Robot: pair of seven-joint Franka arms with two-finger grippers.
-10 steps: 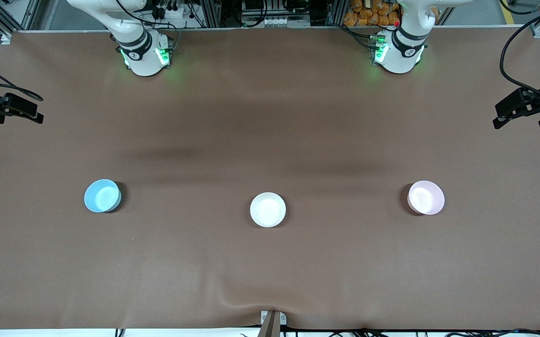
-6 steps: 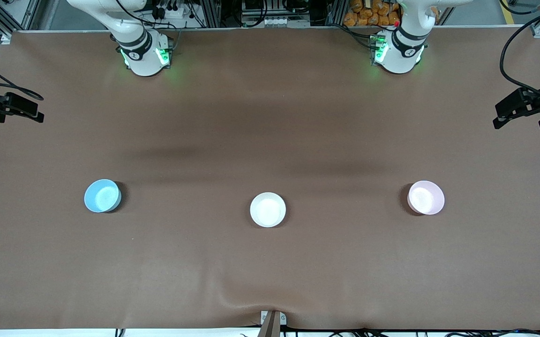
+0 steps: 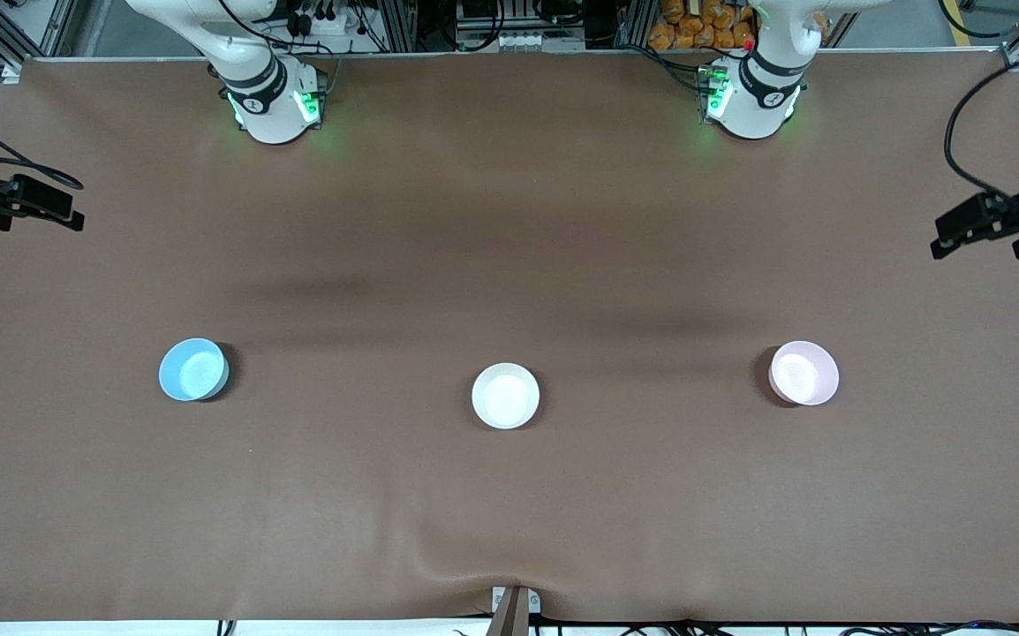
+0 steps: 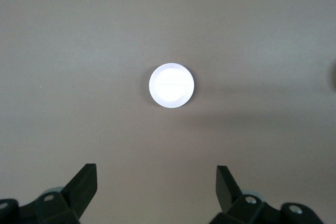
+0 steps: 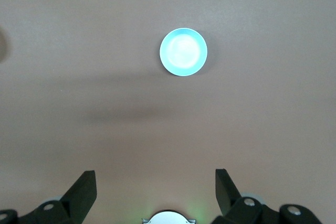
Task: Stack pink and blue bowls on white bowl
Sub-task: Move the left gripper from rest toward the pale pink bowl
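Observation:
Three small bowls stand in a row across the table. The light blue bowl (image 3: 193,369) is toward the right arm's end, the white bowl (image 3: 505,396) in the middle, the pale pink bowl (image 3: 803,373) toward the left arm's end. My left gripper (image 3: 976,247) is open and empty, high over the table's end past the pink bowl. Its wrist view (image 4: 156,174) shows the pink bowl (image 4: 171,85) far below, washed nearly white. My right gripper (image 3: 37,223) is open and empty, high over the other end. Its wrist view (image 5: 155,179) shows the blue bowl (image 5: 183,52).
The brown table cover (image 3: 509,512) has a wrinkle near its front edge by a small clamp (image 3: 511,608). The two arm bases (image 3: 273,104) (image 3: 752,97) stand along the edge farthest from the front camera. The right arm's base also shows in the right wrist view (image 5: 168,219).
My left gripper has shifted a little lower in the front view. The right gripper and the three bowls have not visibly moved.

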